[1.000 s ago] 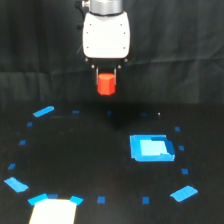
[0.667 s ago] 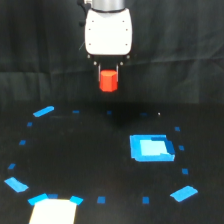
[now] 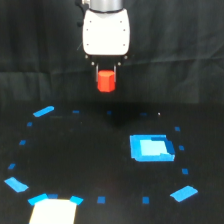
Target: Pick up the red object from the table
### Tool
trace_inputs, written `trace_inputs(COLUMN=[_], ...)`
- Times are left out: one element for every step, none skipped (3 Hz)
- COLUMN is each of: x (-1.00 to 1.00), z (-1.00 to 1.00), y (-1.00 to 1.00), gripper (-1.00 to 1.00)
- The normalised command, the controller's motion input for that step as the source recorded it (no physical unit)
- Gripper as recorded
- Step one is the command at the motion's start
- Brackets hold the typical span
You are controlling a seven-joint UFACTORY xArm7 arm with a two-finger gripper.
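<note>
matte red object point(image 3: 105, 81) higher now (faceted)

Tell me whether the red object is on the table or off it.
Off. The red object hangs under the white hand, shut on it, in front of the black curtain, above the table.

Lift continues
The gripper point(image 3: 106, 75) now sits higher than a second ago, carrying the red object point(image 3: 106, 81) further above the table point(image 3: 90, 155).
</note>
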Motion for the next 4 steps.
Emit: trace_inputs(x=[0.03, -0.40, 0.25, 0.40], z=[-0.25, -0.05, 0.35, 0.16], y=[0.21, 0.10, 0.34, 0.09], gripper=[-0.86, -1.00, -1.00, -1.00])
